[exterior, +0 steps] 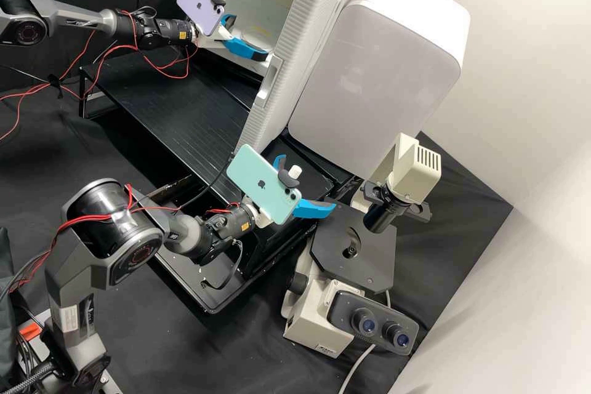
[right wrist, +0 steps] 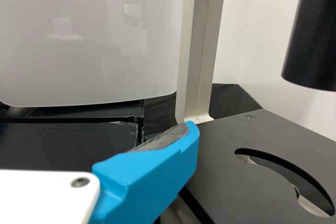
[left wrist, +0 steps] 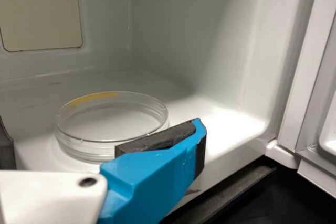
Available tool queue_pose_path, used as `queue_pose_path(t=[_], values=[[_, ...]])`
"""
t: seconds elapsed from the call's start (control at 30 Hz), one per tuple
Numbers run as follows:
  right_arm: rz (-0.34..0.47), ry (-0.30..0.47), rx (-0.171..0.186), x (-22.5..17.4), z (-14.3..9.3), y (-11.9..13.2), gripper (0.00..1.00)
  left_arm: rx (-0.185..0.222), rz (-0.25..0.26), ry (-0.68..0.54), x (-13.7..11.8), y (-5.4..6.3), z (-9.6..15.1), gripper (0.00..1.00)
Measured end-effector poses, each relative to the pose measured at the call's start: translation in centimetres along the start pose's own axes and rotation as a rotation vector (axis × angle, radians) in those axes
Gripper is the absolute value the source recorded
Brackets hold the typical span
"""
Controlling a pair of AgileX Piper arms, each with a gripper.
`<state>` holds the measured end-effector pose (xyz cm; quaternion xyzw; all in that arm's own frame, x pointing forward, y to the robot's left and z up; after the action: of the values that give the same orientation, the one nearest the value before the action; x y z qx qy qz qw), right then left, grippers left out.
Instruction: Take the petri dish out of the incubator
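A clear round petri dish (left wrist: 111,124) with a yellowish smear at its far rim sits on the white floor of the incubator (left wrist: 226,77). The incubator's bulky white door (exterior: 381,61) is swung open. My left gripper (exterior: 249,37) is at the chamber mouth, open. One blue finger (left wrist: 157,166) is beside the dish, the other is just visible at the opposite side, and the dish lies between them untouched. My right gripper (exterior: 305,184) hangs open and holds nothing, with a blue finger (right wrist: 157,171) just over the edge of the black microscope stage (right wrist: 252,150), below the open door.
A white microscope (exterior: 351,295) stands at the front right, its dark lens barrel (right wrist: 312,30) above the stage. A black raised shelf (exterior: 178,111) runs in front of the incubator. Red cables (exterior: 92,55) trail along the left arm. A white wall closes the right side.
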<state>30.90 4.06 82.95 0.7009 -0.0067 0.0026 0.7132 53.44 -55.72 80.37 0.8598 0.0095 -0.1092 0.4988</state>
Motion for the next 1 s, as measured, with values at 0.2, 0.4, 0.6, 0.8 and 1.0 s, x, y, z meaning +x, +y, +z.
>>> queue_pose_path(t=[0.2,0.4,0.6,0.8,1.0], values=[[0.000,0.000,0.000,0.00,0.00,0.00,1.00,-0.019,0.034,0.019,0.39,-0.63,-0.24,1.00],[0.000,0.000,0.000,0.00,0.00,0.00,1.00,-0.030,0.044,0.047,0.38,-0.54,-0.50,1.00],[0.000,0.000,0.000,0.00,0.00,0.00,1.00,-0.031,0.047,0.048,0.40,-0.39,-0.48,1.00],[0.000,0.000,0.000,0.00,0.00,0.00,1.00,-0.021,0.026,0.045,0.79,-0.44,-0.14,1.00],[0.000,0.000,0.000,0.00,0.00,0.00,1.00,0.025,0.004,0.051,0.96,-0.47,0.07,1.00]])
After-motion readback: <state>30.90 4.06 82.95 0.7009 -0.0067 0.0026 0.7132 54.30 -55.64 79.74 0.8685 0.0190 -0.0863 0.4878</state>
